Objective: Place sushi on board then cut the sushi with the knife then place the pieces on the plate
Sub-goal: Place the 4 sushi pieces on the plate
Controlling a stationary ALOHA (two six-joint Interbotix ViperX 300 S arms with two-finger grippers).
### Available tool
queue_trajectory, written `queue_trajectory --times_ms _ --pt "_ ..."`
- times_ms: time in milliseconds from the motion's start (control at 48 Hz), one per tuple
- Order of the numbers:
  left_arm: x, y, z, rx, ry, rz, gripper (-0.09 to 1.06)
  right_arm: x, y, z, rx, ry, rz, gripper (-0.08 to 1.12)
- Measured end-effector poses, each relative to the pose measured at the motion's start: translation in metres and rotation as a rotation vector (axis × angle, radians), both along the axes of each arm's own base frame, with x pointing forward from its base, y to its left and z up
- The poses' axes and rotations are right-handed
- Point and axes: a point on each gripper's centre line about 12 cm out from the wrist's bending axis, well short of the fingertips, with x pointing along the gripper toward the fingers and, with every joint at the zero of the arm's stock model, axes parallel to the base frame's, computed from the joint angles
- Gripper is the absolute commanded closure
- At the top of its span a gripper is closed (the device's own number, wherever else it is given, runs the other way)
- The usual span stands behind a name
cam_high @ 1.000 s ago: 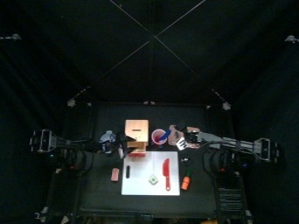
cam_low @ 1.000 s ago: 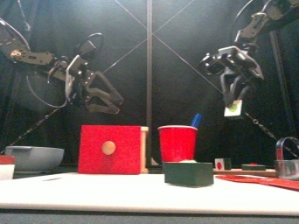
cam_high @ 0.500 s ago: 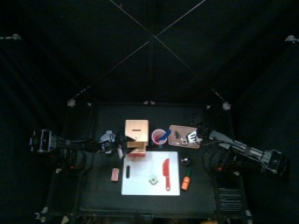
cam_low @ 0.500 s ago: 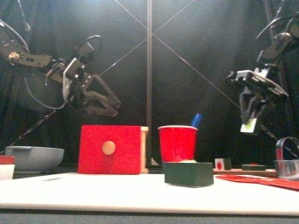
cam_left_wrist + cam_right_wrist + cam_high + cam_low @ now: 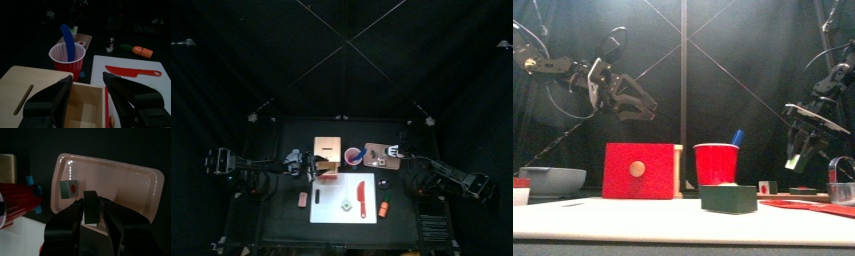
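Placing cut pieces on the plate is the step in hand. The left gripper hangs open and empty above the wooden box. One sushi block sits on the white board. The right gripper pinches a sushi piece over the pink tray. The next move is probably to lower and release.

No lettering, number, brand or sign can be read anywhere on the table. The red cup, the red drawer front of the wooden box and the white cutting board all show plain faces. The dark sushi piece closest to the right wrist camera appears unmarked as well, though it is too dim there to be sure.
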Motion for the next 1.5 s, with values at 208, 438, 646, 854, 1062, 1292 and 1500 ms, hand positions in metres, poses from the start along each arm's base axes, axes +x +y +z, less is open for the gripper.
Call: queue_trajectory --times_ms 208,438,646,854,1062,1292,1500 --pt "0.000 0.000 -0.001 0.003 0.002 -0.003 0.09 0.008 -0.011 -0.008 0.031 0.036 -0.003 0.25" --pt "-0.003 0.000 -0.004 0.003 0.011 -0.002 0.09 0.018 -0.017 0.008 0.003 0.026 0.025 0.25" --pt "-0.002 -0.001 -0.003 0.001 0.009 -0.002 0.09 0.055 0.034 0.026 -0.013 0.000 0.274 0.25" --pt "0.004 -0.001 0.008 0.004 -0.024 -0.005 0.09 0.106 0.124 0.029 -0.034 0.014 0.690 0.24" --pt "0.010 0.001 0.017 -0.007 -0.054 0.007 0.09 0.138 0.164 0.031 0.026 -0.017 0.795 0.24" --pt "0.012 0.006 0.020 -0.052 -0.072 0.055 0.09 0.157 0.180 0.041 0.014 -0.072 0.847 0.24" --pt "0.012 0.007 0.021 -0.052 -0.075 0.057 0.09 0.182 0.207 0.036 -0.033 -0.090 0.950 0.23"
